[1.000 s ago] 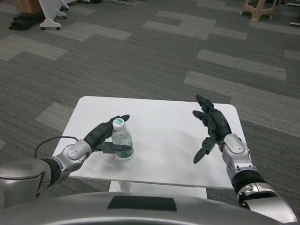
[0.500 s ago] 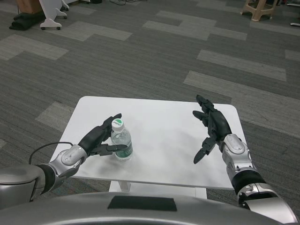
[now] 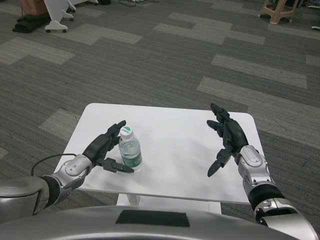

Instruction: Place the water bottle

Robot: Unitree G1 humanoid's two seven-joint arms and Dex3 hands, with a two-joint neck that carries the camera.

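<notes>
The water bottle (image 3: 130, 150) stood upright on the white table (image 3: 175, 130), near its left front corner. The robot's left hand (image 3: 102, 151) sat beside it with fingers spread around the bottle; whether any touched was hard to tell. The placing looked all but done, with only a clean withdrawal of that hand needed. The right hand (image 3: 227, 140) hovered on the right, fingers apart and empty.
</notes>
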